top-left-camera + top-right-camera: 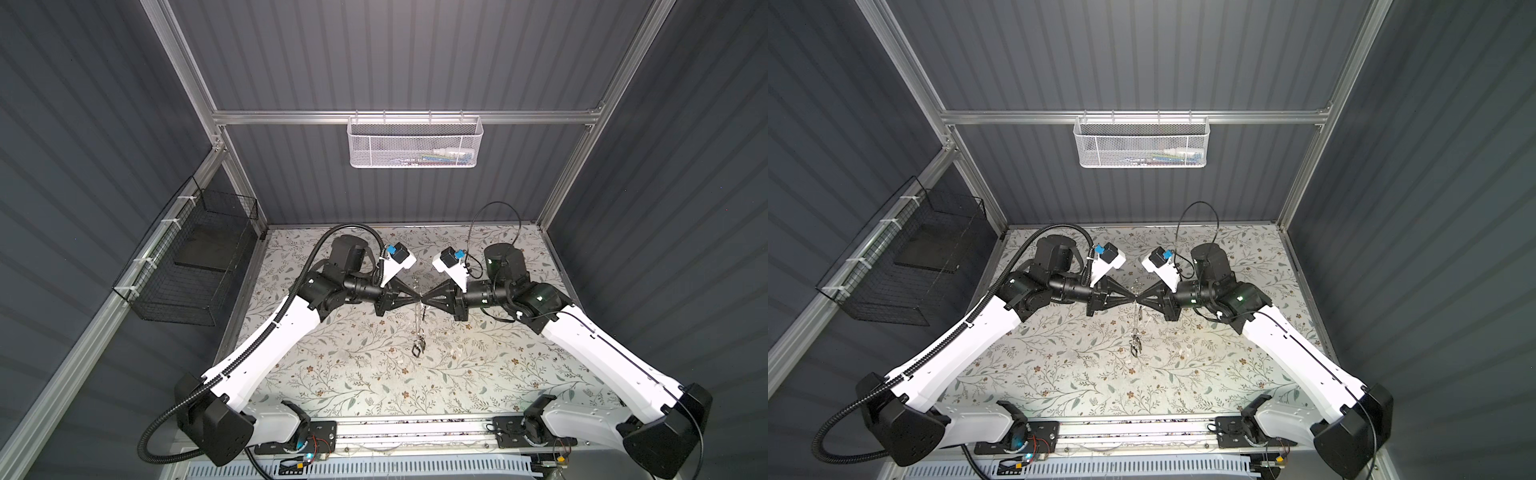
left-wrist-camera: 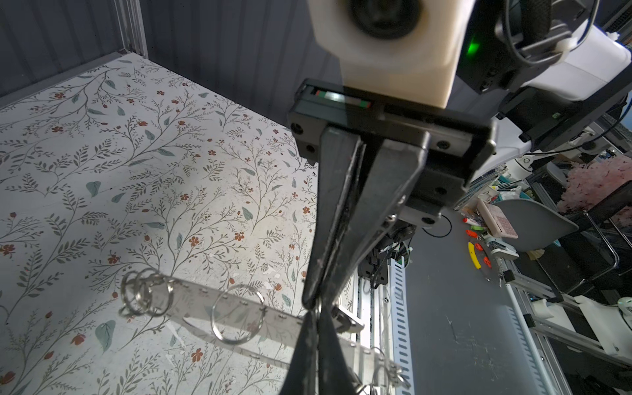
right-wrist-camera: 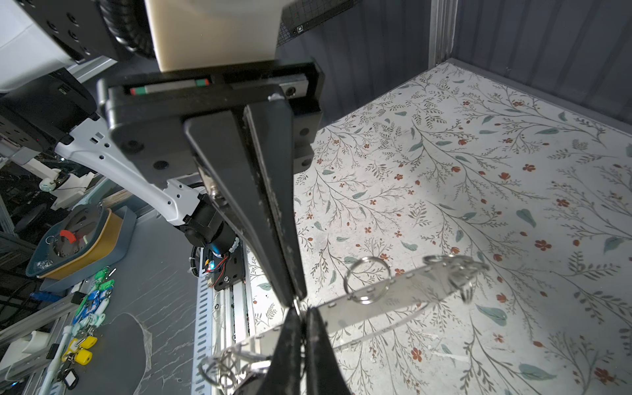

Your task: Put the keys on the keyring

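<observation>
The keyring [image 1: 417, 320] hangs edge-on in mid-air over the middle of the table in both top views [image 1: 1136, 320]. It is a clear plastic plate [image 2: 239, 321] with silver split rings [image 2: 237, 313] along its rim. At least one black key [image 1: 418, 350] dangles from its lowest point; I cannot tell how many. My left gripper [image 1: 416, 297] and right gripper [image 1: 424, 297] meet tip to tip at the plate's upper rim. Both are shut on the rim, left [image 2: 316, 309] and right [image 3: 301, 310], with a small split ring pinched where the tips meet.
A white mesh basket [image 1: 415, 141] hangs on the back wall and a black wire basket [image 1: 195, 266] on the left wall. An aluminium rail [image 1: 415, 428] runs along the table's front edge. Coloured key tags [image 3: 92, 301] lie on the grey bench beyond it.
</observation>
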### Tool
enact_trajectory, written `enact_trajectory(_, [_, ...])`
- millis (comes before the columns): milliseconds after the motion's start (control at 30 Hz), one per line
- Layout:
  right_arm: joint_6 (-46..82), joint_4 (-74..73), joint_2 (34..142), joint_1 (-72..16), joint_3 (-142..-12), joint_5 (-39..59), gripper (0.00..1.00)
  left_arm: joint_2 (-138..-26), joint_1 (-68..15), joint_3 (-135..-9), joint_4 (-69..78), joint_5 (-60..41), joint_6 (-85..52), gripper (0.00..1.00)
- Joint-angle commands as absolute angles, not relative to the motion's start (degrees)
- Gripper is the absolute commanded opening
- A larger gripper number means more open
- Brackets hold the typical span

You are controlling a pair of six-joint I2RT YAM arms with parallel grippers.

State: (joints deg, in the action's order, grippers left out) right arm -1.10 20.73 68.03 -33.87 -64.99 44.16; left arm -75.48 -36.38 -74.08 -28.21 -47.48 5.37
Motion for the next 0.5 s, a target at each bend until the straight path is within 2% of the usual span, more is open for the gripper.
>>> enact_trajectory(0, [-0.5,14.0,67.4,-34.5,-64.9,45.8,0.16,-75.3,-37.1,-72.9,-25.4,-50.0,3.5,0.0])
enact_trajectory(100, [0.2,12.7,66.1,-34.3,-63.7,43.9,0.34,-74.4,-37.1,-71.4,-22.2,-49.4,1.7,0.0])
enact_trajectory(233, [3.7,9.4,64.6,-32.7,-61.5,42.7,0.35,-71.6,-37.1,-67.8,-14.3,-47.7,-2.0,0.0])
enact_trajectory(467, [13.7,-3.1,60.2,-29.5,-54.3,47.0,0.38,-66.4,-37.1,-61.4,-1.4,-43.2,-5.6,0.0])
